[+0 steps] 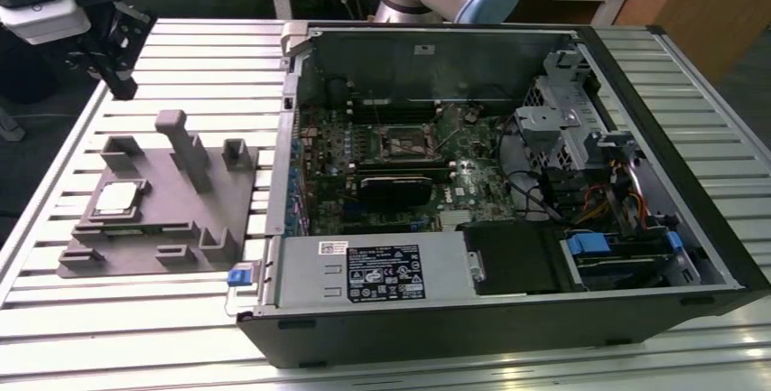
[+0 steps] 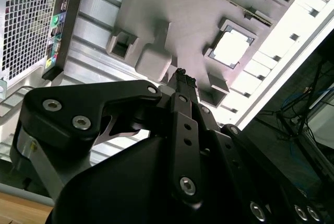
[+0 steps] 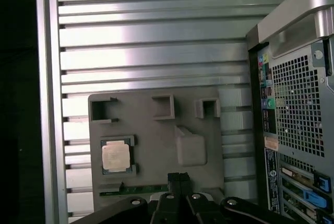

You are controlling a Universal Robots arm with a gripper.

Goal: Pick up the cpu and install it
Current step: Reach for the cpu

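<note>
Sitting flat in its own little pocket of the gray tray (image 1: 181, 219), the cpu (image 1: 117, 199) has its shiny silver top facing up, and nothing is touching it. The chip is square, so it has no long side to line up with (any edge looks as good as another). The tray lies on the ribbed metal table (image 1: 205, 57), just beside the open computer case (image 1: 506, 183), on the exterior view's left.

The gripper (image 1: 121, 88) hangs above the far part of the table, well apart from the cpu. In the exterior view the chip lies nearer the camera than the claw, and lower down. I think the claw has to go toward the tray and down to reach it.

In the first wrist view the cpu (image 3: 115, 156) sits off to one side of the gripper (image 3: 179, 176), not under it. The two black fingers are pressed together there, with nothing between them.

The exterior view looks inside the case, to the square socket (image 1: 406, 143) on the green board. The first wrist view shows the grilled back of the case instead
</note>
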